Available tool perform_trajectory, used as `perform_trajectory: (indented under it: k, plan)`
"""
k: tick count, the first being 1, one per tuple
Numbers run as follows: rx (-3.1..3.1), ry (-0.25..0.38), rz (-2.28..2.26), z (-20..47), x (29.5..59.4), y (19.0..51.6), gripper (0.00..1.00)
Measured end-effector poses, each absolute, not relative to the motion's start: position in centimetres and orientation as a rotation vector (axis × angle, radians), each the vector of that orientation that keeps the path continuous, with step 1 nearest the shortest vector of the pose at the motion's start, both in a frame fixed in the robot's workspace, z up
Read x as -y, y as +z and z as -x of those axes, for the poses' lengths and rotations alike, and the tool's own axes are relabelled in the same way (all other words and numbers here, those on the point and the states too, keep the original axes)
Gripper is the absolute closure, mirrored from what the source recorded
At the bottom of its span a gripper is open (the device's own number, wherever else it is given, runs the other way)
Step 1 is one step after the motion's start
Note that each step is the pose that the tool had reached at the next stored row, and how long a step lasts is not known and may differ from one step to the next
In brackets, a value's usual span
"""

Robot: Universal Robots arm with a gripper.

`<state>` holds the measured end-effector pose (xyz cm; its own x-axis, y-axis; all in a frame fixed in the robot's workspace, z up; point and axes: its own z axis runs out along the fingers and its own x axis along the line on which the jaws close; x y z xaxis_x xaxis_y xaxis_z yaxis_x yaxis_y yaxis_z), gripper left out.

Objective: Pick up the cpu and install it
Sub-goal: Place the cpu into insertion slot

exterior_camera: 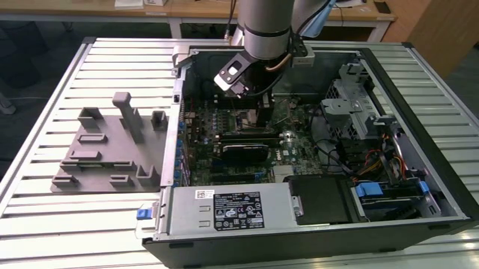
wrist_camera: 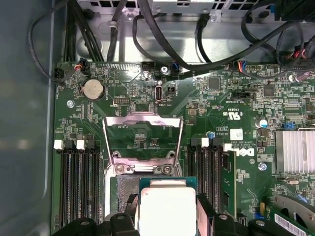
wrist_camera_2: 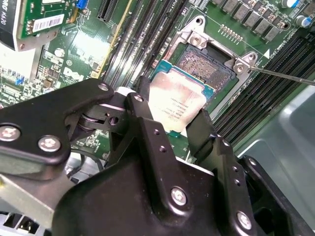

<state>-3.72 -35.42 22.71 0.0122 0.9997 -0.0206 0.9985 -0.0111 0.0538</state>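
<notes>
Both jaws clamp the cpu (wrist_camera_2: 177, 104), arm (exterior_camera: 266, 22) pointing down above the socket (wrist_camera_2: 206, 66).

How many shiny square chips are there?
1. The cpu is held in the gripper, just above the open socket on the green motherboard. Another could be hidden under other parts.

Black metal gripper fingers (wrist_camera_2: 202, 132) cover part of the flat silver square cpu (wrist_camera_2: 177, 103) with the thin green rim in the second wrist view. The first wrist view's edge chops the cpu (wrist_camera: 166, 209) off, and in the exterior view the grey robot arm (exterior_camera: 262, 33) blocks a chunk of the green motherboard (exterior_camera: 295, 143).
</notes>
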Motion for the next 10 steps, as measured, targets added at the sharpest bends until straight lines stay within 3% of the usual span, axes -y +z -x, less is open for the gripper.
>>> perform_trajectory:
  k: [10]
  plan:
    - [-2.204,0.037,-2.165,3.72,35.04,22.46,0.46]
